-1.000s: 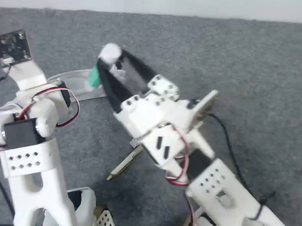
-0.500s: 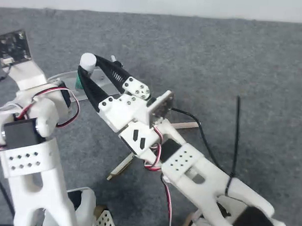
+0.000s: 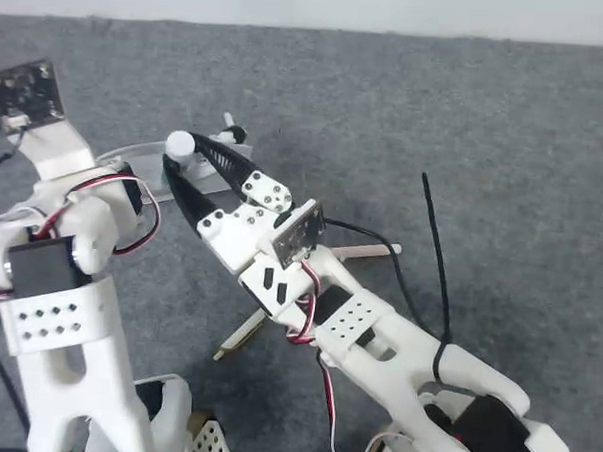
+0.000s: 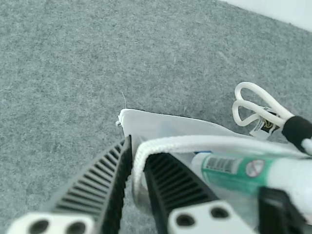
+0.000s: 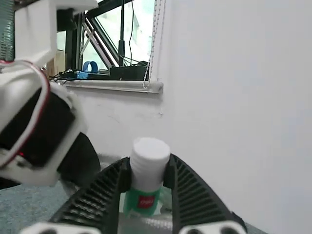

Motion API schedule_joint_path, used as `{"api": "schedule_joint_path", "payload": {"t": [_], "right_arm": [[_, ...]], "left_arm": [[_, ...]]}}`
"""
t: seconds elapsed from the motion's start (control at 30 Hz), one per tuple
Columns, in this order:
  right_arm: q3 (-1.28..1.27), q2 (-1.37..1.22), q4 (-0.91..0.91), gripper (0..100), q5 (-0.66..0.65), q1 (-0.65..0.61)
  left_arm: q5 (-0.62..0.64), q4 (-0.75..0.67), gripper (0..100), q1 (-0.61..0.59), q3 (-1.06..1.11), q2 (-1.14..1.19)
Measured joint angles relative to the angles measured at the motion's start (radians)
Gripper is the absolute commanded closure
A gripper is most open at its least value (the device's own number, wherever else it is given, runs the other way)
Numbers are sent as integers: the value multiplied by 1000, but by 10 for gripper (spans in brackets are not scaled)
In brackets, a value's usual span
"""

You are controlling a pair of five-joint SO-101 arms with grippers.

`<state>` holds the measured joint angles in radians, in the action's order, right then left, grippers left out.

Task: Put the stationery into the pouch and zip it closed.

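Found pouch (image 4: 161,124) hanging above the carpet, its rim cord pinched tight in left gripper (image 4: 137,155) and its mouth turned toward right gripper (image 5: 147,165); found the latter clenched on glue stick (image 5: 147,152) just below the cap. Judged stick's long axis to run into the mouth, base leading toward left gripper and apparently past the rim; advise release there, then straight withdrawal.

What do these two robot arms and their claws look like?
The left arm and right arm are blocky white plastic with black motor boxes and panels of small holes. Red, white and black wires loop at joints; a thin black cable trails from the right arm. The left gripper and right gripper are black and ribbed.
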<state>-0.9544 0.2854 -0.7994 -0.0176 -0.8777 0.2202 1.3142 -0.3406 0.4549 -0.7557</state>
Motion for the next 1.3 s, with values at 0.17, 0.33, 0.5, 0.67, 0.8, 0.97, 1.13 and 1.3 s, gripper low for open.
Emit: {"api": "schedule_joint_path", "payload": {"t": [0.17, 0.33, 0.5, 0.67, 0.8, 0.97, 1.13, 1.3], "right_arm": [[-34, 0, 0, 809, -6, -6], [-49, 3, -2, 830, -6, -28], [-51, 3, -3, 830, -8, -28], [-51, 3, -3, 829, -8, -28], [-112, 74, 31, 829, -8, -29], [-144, 227, 206, 828, 49, -26], [-144, 377, 466, 828, 110, -26], [-144, 511, 697, 828, 117, -26]], "left_arm": [[0, 0, 990, 2, 0, 0], [0, 0, 990, 3, 0, 0], [0, 0, 990, 3, 2, 0], [0, 0, 990, 3, 2, 0], [0, 0, 990, 3, 2, 0], [0, 0, 990, 3, 2, 0], [0, 0, 990, 3, 2, 0], [0, 0, 990, 3, 2, 0]]}}
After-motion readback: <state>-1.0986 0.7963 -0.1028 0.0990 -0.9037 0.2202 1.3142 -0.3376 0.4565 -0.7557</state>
